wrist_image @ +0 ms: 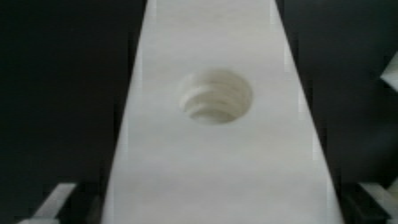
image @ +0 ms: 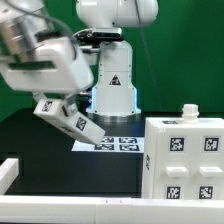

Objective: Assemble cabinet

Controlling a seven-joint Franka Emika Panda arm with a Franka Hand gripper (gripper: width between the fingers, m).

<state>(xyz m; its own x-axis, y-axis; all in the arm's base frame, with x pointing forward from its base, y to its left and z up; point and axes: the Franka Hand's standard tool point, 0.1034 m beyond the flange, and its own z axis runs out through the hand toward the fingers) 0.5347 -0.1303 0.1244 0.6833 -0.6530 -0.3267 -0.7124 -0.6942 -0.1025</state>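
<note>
Exterior view gave me one arm and one end effector (image: 48,103), clenched on a single loose white panel (image: 72,122). That panel hung tilted beneath the end effector, clear of the black worktop (image: 40,152), with its free end sloping down toward the exterior view's right. I counted two square tags on the face turned to the camera, though blur made them hard to read.

Below the end effector and well off toward the exterior view's right stood one cabinet body (image: 185,160), a white box resting on the worktop. I made out six tags on it: one on the top face, four on the front and one on the left side. One small knob (image: 188,110) stood upright on its top, near the back edge.

Between the held panel's low end and the cabinet body lay the marker board (image: 112,143), flat on the worktop, lower than the end effector. One white rail (image: 70,205) ran along the worktop's near edge, farther below the end effector.

The wrist view was filled by the same panel, a long white strip running straight away from the end effector. It carried one oval hole (wrist_image: 215,96), stepped inside. Two fingers (wrist_image: 57,202) showed at the panel's near end, one on either side of it.
</note>
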